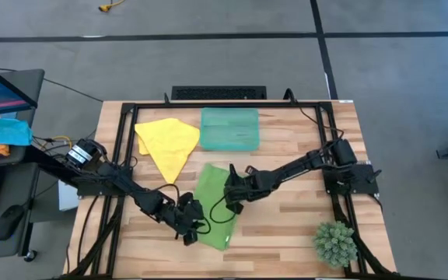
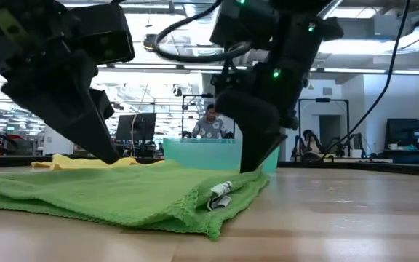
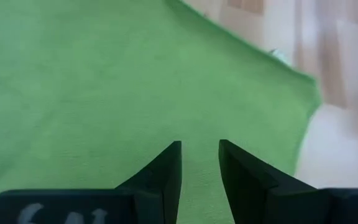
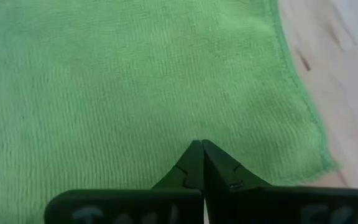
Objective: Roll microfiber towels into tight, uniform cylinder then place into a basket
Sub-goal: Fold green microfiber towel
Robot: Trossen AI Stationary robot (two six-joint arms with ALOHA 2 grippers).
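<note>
1. On the wooden table (image 1: 286, 225) we have the lime green towel (image 1: 215, 204) spread near the front middle, still flat apart from a folded edge with its white tag (image 2: 221, 196) showing in the low view; no cylinder has formed, so we judge the rolling step has barely begun.
2. Behind it lies the yellow towel (image 1: 168, 142), folded to a point and untouched, with the teal basket (image 1: 229, 128) just beside it, empty as far as we can see.
3. Our left gripper (image 1: 188, 220) sits over the green towel's front left part, its jaws slightly apart with only cloth between them, gripping nothing.
4. Our right gripper (image 1: 235, 196) is down on the towel's right side, its jaws closed together, tips at the cloth; whether they pinch fabric we cannot tell.
5. Next, we judge, both grippers need to catch one edge and turn it over evenly, keeping the roll tight.
</note>
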